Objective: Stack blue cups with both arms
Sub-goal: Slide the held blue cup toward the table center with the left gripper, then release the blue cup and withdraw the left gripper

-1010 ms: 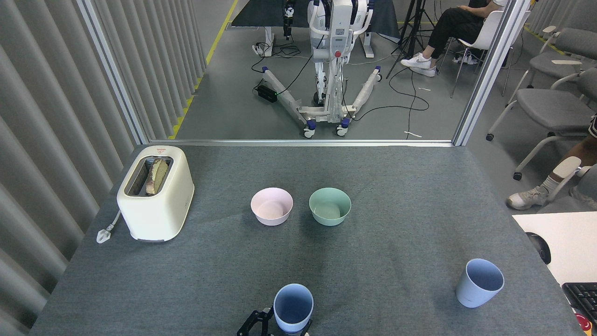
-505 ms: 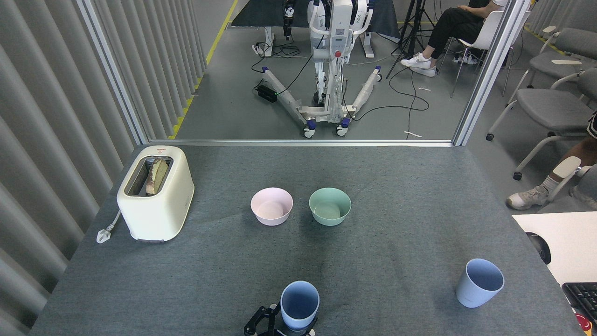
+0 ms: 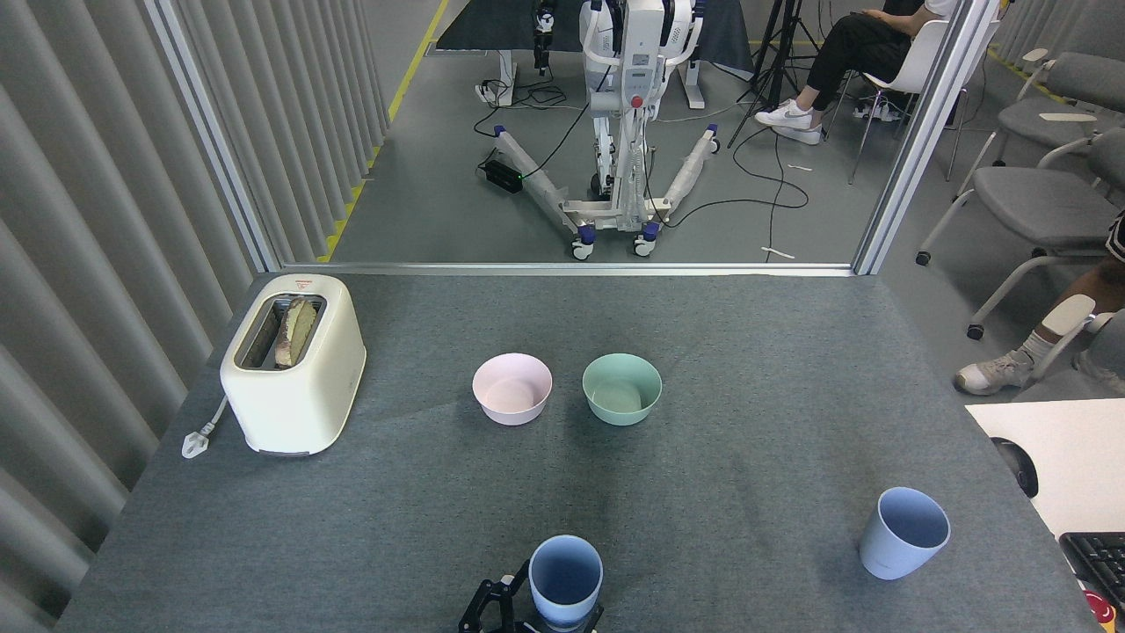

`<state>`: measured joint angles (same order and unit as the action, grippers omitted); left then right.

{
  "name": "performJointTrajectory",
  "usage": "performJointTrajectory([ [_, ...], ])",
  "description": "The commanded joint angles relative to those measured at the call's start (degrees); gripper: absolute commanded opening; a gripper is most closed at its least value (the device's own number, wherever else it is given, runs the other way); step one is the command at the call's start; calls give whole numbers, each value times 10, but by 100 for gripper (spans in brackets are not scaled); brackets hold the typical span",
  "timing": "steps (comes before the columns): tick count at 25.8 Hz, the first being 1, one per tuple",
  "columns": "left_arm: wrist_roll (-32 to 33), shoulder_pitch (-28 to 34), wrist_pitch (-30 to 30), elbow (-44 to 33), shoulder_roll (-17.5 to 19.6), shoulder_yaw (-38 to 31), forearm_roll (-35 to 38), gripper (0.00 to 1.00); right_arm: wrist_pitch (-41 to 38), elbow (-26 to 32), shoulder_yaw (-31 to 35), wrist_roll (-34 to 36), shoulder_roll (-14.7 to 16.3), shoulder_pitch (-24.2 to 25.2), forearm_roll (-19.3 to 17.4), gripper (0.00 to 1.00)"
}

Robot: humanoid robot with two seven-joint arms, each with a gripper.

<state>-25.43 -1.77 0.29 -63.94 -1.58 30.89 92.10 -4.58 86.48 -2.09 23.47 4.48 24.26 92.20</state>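
Shifted since the earlier frames: near blue cup [image 3: 565, 580], carried slightly right of its spot a second ago and now a touch lower in view than half a second ago; everything else unchanged.

Near blue cup: upright, mouth open upward, at the bottom centre edge of the grey table [image 3: 747, 352]. Black fingers [image 3: 486, 607] of the left gripper [image 3: 536, 617] show at the cup's lower left and under its base, opening around the cup; most of the gripper is cut off by the frame edge.

Far blue cup [image 3: 903, 533]: on the table's right side, well apart from the first cup, upright, mouth open upward. No gripper near it.

Right gripper: not seen.

Pink bowl [image 3: 511, 389] and mint-green bowl [image 3: 621, 388]: side by side at table centre, just apart, both upright.

Cream toaster [image 3: 293, 362]: far left of table, bread in its slot, plug [image 3: 195, 441] lying beside it.
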Motion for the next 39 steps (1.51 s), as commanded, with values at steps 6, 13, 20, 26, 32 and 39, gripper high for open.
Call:
performJointTrajectory([
  [6,-2,11,-2,-4,0,-4,-2,100,0,0,0,0,0,0,0,100],
  [13,-2,39,-1,-33,3,-9,-3,100,0,-1,0,0,0,0,0,100],
  [20,-2,95,-4,-80,9,-58,-36,100,0,-1,0,0,0,0,0,100],
  [26,-2,177,1,-152,27,-134,-79,100,0,-1,-2,-1,1,0,0,100],
  [32,-1,230,5,-196,46,-213,-83,100,0,-1,11,-4,3,10,-50,100],
  [39,1,227,5,-193,46,-294,-104,100,0,-32,118,7,10,32,-73,100],
])
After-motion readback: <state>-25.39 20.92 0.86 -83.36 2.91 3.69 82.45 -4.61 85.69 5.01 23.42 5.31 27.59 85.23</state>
